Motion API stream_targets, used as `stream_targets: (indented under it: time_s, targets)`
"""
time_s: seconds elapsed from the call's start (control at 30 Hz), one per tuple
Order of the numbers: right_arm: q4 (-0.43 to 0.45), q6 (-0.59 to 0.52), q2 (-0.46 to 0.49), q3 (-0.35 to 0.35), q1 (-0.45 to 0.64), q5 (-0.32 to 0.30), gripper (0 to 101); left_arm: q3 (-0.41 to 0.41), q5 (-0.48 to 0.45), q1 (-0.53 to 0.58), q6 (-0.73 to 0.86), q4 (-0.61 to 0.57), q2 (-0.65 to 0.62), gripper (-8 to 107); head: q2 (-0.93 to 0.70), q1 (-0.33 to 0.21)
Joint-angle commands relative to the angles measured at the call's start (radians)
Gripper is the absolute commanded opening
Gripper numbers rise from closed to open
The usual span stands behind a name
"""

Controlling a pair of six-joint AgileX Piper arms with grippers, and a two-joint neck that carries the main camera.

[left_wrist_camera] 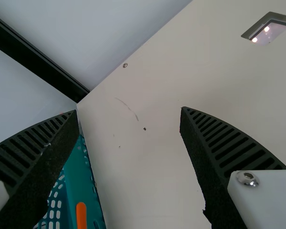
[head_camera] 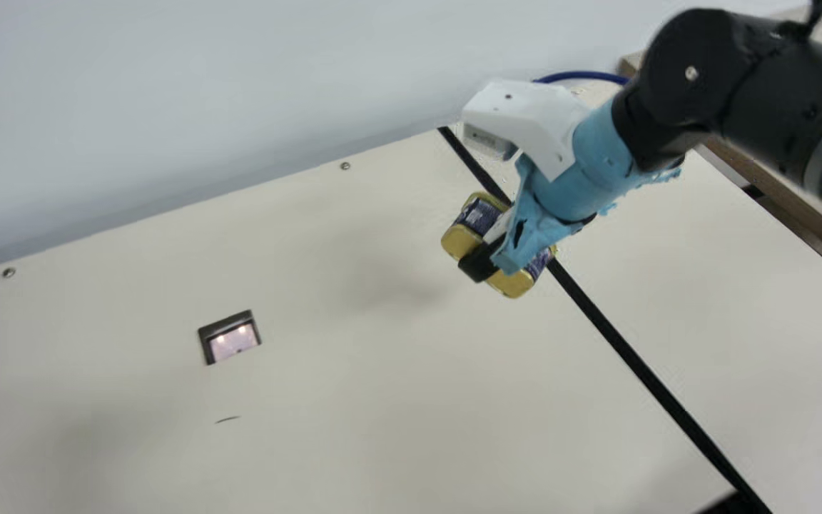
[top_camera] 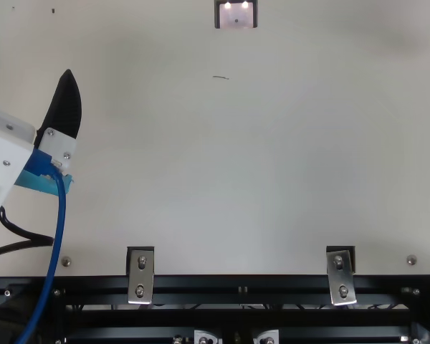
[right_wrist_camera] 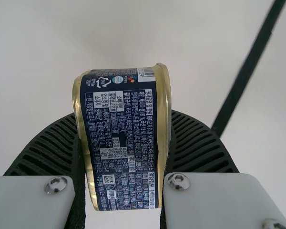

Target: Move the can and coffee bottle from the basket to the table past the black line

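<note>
In the main view my right gripper (head_camera: 494, 255) holds a gold-rimmed dark blue can (head_camera: 459, 241) above the table, overlapping the black line (head_camera: 625, 351). Ribbed fingers press on both sides of the can (right_wrist_camera: 121, 143) in the right wrist view, so the right gripper (right_wrist_camera: 123, 117) is shut on it. At the top view's left edge is my left gripper (top_camera: 29, 54), its fingers spread. Below the left gripper (left_wrist_camera: 128, 114), open with nothing held, part of the teal basket (left_wrist_camera: 81, 179) shows beside one finger; its contents are mostly hidden.
Bare cream table (head_camera: 311, 371) spreads across the middle, with a small framed recess (head_camera: 232, 339) in it. A pale wall (head_camera: 204, 107) rises behind the far edge. Black rails with metal brackets (top_camera: 140, 276) run along the table's edge in the top view.
</note>
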State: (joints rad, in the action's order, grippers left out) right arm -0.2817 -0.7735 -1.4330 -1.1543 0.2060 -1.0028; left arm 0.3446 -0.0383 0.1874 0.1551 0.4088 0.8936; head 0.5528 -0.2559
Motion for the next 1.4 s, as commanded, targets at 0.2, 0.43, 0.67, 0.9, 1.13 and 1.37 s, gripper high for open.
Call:
stream_targets:
  time_s: [0.2,0.43,0.67,0.9,1.13,1.37]
  targets:
    - [-0.066,-0.078,-0.009,-0.019,0.264,-0.055,0,0.0,0.0,0.0,0.0,0.0,0.0,90,0.172,-0.026]
    - [-0.102,-0.134,-0.044,-0.051,0.401,-0.08,0,0.0,0.0,0.0,0.0,0.0,0.0,90,0.199,-0.027]
    - [-0.053,-0.167,-0.107,-0.07,0.472,-0.064,0,0.0,0.0,0.0,0.0,0.0,0.0,90,0.199,-0.027]
    - [0.058,-0.164,-0.177,-0.065,0.509,0.002,0,0.0,0.0,0.0,0.0,0.0,0.0,90,0.199,-0.027]
    - [0.202,-0.127,-0.236,-0.049,0.519,0.097,0,0.0,0.0,0.0,0.0,0.0,0.0,90,0.199,-0.027]
    - [0.335,-0.065,-0.275,-0.032,0.525,0.16,0,0.0,0.0,0.0,0.0,0.0,0.0,90,0.199,-0.027]
